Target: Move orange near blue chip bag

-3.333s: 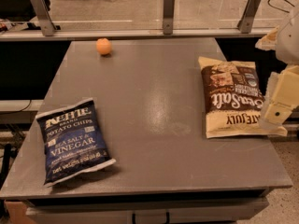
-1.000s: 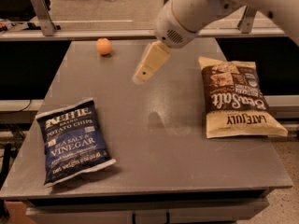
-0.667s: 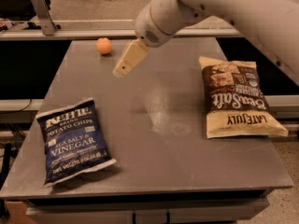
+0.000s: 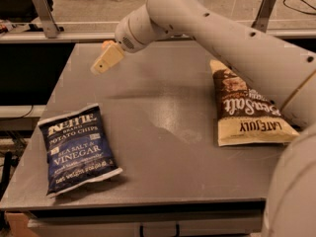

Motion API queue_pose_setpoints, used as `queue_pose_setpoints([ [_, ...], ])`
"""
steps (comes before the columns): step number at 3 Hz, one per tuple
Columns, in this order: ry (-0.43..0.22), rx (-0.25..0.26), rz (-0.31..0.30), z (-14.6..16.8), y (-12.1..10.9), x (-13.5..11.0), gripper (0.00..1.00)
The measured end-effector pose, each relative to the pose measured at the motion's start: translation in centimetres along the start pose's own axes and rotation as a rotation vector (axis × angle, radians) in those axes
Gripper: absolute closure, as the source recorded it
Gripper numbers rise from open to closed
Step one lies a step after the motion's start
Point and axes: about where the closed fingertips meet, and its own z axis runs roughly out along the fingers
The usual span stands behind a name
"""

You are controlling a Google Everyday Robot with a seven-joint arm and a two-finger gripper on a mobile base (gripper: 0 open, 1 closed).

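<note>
Over the last second or so the arm (image 4: 212, 28) had swung from the right side of the table (image 4: 163, 152) across to its far left corner, and the gripper (image 4: 101, 63) now hung right in front of the orange (image 4: 105, 44), covering all but a sliver of it. That looked like the end of the reach, with the pick-up itself not yet made. The orange sat at the far edge, well apart from the blue chip bag (image 4: 79, 149), which lay flat at the near left corner (the brown bag (image 4: 244, 110) on the right played no part). The arm stretched in from the lower right, wrist angled down and leftward. Whether the gripper was spread or closed I could not tell.
</note>
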Motion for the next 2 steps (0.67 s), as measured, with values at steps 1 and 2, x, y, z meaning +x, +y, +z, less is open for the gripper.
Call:
queue_pose_setpoints([
  [1, -0.034, -0.001, 0.046, 4.9, -1.2, -0.2, 0.0],
  [2, -0.035, 0.009, 0.083, 8.4, -2.4, 0.3, 0.0],
])
